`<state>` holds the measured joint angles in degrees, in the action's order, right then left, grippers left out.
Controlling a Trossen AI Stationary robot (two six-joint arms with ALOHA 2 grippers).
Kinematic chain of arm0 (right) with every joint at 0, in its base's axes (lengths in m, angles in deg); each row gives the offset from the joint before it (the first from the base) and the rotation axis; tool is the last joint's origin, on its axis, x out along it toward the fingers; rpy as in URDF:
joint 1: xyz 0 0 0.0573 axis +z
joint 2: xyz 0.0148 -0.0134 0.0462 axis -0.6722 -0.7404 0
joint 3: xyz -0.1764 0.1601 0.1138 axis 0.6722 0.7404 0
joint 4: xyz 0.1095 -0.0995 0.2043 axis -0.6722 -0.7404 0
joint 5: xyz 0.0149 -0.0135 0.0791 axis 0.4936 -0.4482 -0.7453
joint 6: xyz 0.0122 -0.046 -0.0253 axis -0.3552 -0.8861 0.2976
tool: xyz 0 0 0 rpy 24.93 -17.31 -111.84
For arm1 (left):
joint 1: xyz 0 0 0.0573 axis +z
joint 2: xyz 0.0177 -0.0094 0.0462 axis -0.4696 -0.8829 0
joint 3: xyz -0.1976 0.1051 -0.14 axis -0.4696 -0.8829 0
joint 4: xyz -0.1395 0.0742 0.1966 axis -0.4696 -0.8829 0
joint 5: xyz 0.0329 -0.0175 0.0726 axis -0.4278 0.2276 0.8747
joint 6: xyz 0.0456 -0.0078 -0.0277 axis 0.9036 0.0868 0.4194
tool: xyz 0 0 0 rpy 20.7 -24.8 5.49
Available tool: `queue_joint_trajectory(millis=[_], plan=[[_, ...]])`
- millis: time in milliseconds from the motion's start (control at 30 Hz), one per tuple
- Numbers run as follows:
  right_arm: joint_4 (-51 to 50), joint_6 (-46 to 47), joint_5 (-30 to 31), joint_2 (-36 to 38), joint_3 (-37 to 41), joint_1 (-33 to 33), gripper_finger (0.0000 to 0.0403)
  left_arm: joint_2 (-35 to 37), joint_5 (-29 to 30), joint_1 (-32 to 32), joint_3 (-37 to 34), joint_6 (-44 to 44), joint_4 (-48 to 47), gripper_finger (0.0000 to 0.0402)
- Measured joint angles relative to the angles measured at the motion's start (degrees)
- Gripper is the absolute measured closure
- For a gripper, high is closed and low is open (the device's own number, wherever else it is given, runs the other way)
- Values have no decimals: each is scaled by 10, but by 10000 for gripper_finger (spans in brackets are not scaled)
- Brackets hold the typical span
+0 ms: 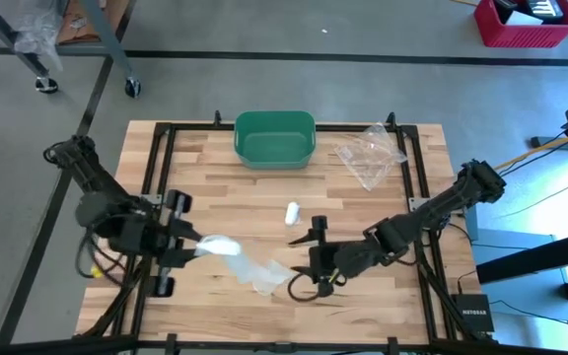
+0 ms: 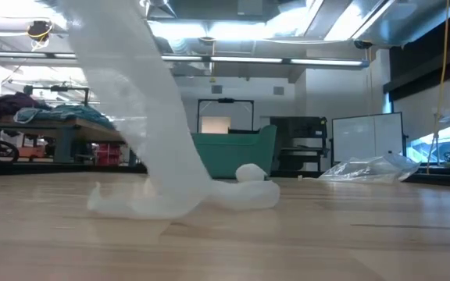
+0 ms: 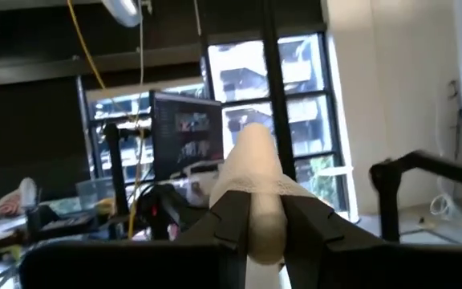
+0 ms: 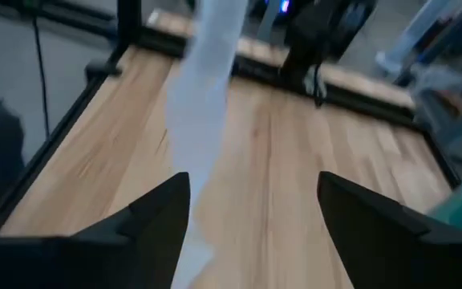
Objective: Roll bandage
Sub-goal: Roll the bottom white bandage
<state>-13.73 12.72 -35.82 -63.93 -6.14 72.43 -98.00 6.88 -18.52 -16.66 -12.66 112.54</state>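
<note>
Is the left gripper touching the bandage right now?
Touching. The left wrist view shows the left gripper closed on the rolled end of the bandage, both fingers pressed against it.

The bandage [image 1: 240,258] is showing white, slightly see-through where it stretches. The surface [image 1: 264,197] is showing pale wood in plank stripes, edged by a black frame [image 1: 161,148]. The tub [image 1: 275,138] is showing green, the small roll [image 1: 291,211] white, the plastic bag [image 1: 370,153] clear, and the crate [image 1: 526,22] red on the grey floor [image 1: 363,79].
</note>
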Motion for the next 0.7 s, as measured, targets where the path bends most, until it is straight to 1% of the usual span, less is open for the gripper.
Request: queue_joint_trajectory(millis=[100,233,300,333,400,533,567,633,700], plan=[[156,-24,-17,0,78,-22,137,-9,10,22,0,-17,-4,357],[373,-20,-65,0,178,-53,146,-18,62,51,1,-38,-1,357],[448,-15,-82,0,213,-61,148,-26,83,59,19,-39,-38,357],[472,-8,-85,0,223,-63,148,-32,92,60,38,-42,-76,357],[495,-3,-89,0,233,-65,148,-46,106,60,92,-59,-164,357],[495,5,-99,0,233,-66,148,-92,118,66,221,-103,-360,357],[495,12,-104,0,233,-66,148,-104,120,69,245,-109,-386,357],[489,58,-125,0,233,-66,148,-124,132,74,282,-107,-413,357],[483,72,-156,0,231,-66,149,-137,139,80,311,-79,-409,357]])
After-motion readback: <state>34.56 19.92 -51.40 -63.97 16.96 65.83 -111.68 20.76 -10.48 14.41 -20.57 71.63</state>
